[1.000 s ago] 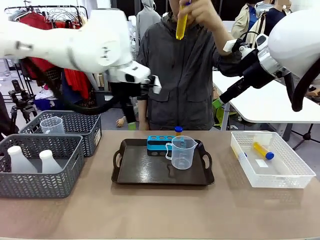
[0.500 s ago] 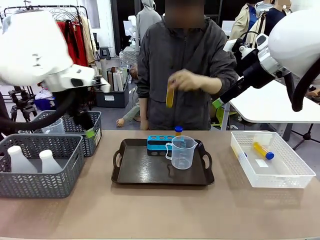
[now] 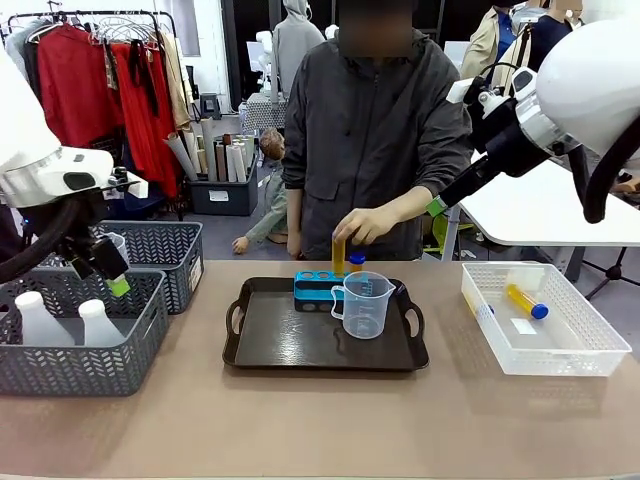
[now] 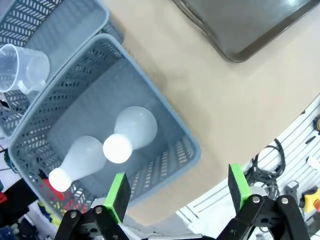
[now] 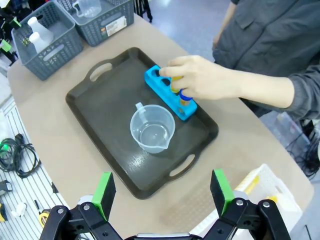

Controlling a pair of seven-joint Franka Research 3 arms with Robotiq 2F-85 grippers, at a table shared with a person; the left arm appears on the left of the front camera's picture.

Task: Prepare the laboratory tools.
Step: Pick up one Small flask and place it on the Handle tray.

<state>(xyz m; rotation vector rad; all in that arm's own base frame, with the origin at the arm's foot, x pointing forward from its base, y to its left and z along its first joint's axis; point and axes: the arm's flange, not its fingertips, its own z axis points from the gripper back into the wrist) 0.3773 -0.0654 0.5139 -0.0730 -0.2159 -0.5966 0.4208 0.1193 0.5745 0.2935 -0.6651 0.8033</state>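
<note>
A clear beaker (image 3: 365, 303) (image 5: 152, 131) stands on the black tray (image 3: 290, 345), in front of the blue tube rack (image 3: 318, 286) (image 5: 171, 93). One blue-capped tube (image 3: 357, 261) stands in the rack. The person's hand (image 3: 368, 224) holds a yellow tube (image 3: 339, 255) upright at the rack. Two white flasks (image 3: 40, 322) (image 4: 131, 132) stand in the near grey basket (image 3: 140, 350). My left gripper (image 4: 179, 187) hangs open above that basket's corner, holding nothing. My right gripper (image 5: 163, 186) is open high to the right of the tray.
The far grey basket (image 3: 170, 250) holds a second clear beaker (image 3: 105, 250) (image 4: 22, 67). A white mesh basket (image 3: 590, 345) at the right holds another yellow tube (image 3: 525, 300). Bare tabletop (image 3: 330, 420) lies in front of the tray.
My left arm swung from above the tray to the left and down over the grey baskets. The person's hand lowered the yellow tube from head height to the rack. The right arm stayed still.
</note>
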